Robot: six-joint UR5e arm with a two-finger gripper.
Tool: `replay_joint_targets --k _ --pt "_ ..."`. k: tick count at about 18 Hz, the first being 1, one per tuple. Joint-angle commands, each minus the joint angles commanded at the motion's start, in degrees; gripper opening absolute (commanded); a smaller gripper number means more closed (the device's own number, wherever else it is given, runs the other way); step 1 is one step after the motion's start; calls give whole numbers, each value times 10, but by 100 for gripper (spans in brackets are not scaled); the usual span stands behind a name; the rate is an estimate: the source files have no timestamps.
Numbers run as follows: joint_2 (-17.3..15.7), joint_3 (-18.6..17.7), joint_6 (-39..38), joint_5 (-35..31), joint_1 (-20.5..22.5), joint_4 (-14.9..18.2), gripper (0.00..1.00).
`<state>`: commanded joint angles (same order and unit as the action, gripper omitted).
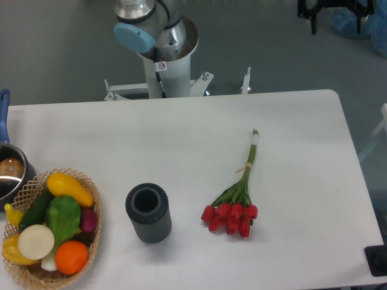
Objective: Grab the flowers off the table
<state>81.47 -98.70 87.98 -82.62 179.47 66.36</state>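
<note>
The flowers, a small bunch of red tulips with long green stems tied by a tan band, lie flat on the white table, right of centre. The red heads point toward the front edge and the stem ends toward the back. The arm's base and lower joints show at the top of the view, behind the table's far edge. The gripper is partly in view at the top right.
A dark grey ribbed cup stands upright left of the flowers. A wicker basket of fruit and vegetables sits at the front left corner. A metal pot with a blue handle is at the left edge.
</note>
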Motion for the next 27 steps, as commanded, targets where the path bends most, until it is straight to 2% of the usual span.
replay_joint_targets --k 4,15,18,21,24,27 --pt "1 1 1 0 -3 -2 100" --pt "-5 -37 -3 30 -2 -5 100" --pt "-5 -39 -81 42 -9 -9 100" --pt "-3 -48 -87 43 -13 -7 100" --pt "4 -62 -87 43 -23 -4 100" --pt "25 -73 -91 41 -34 0 100"
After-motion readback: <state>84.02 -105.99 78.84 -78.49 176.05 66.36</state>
